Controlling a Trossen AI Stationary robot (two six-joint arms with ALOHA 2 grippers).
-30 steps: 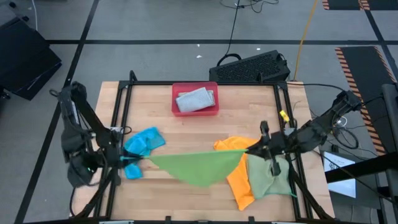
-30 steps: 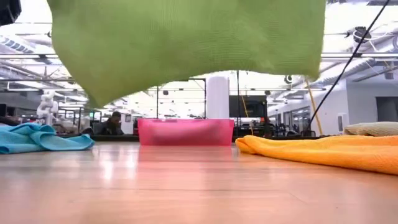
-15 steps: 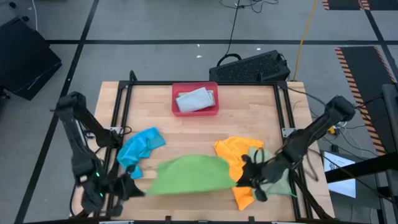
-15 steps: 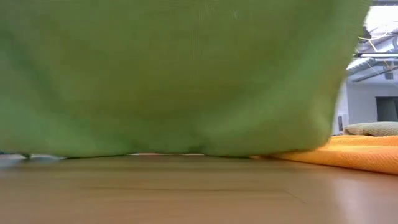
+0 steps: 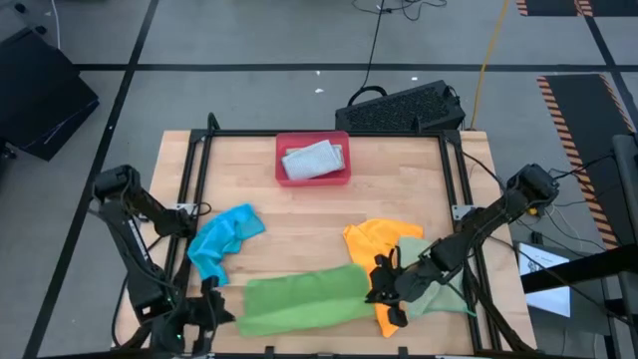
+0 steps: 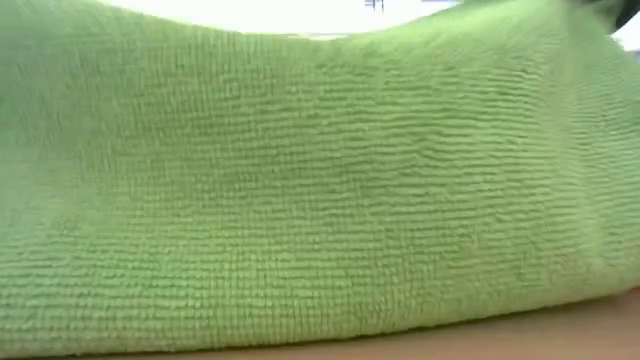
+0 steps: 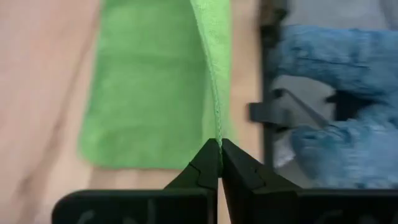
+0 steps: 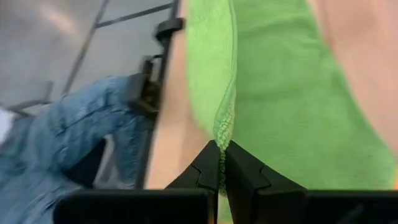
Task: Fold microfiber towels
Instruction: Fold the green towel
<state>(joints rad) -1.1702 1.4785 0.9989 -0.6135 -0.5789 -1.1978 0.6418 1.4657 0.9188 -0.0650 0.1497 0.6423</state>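
A bright green towel (image 5: pixel 299 297) lies as a long band on the table near its front edge and fills the low view (image 6: pixel 300 200). My left gripper (image 5: pixel 212 311) is shut at its left end and my right gripper (image 5: pixel 382 289) is shut at its right end. A blue towel (image 5: pixel 224 239) lies crumpled at the left. An orange towel (image 5: pixel 371 249) and a pale green one (image 5: pixel 439 289) lie at the right. A grey towel (image 5: pixel 312 158) rests folded in the pink tray (image 5: pixel 282 150). My left gripper pinches the hemmed edge (image 7: pixel 217 127) at the green towel's left end between its two fingertips, slanting down from the table's left. That edge rises to the fingertips; the cloth below lies on the table. My right gripper pinches the hemmed edge (image 8: pixel 222 127) at the towel's right end between its fingertips, slanting down from the table's right. The edge lifts a little to the fingers, the rest lies flat.
A black metal frame (image 5: pixel 194 175) runs along the table's sides. A black case with a handle lies beyond the far edge, right of the middle. Bare wood (image 5: pixel 299 214) shows in the table's middle, between the tray and the green towel.
Both grippers have gone down and toward the table's near edge, staying shut. The green towel, which hung sagging between them above the table, has come down and now lies as a long band along the front edge.
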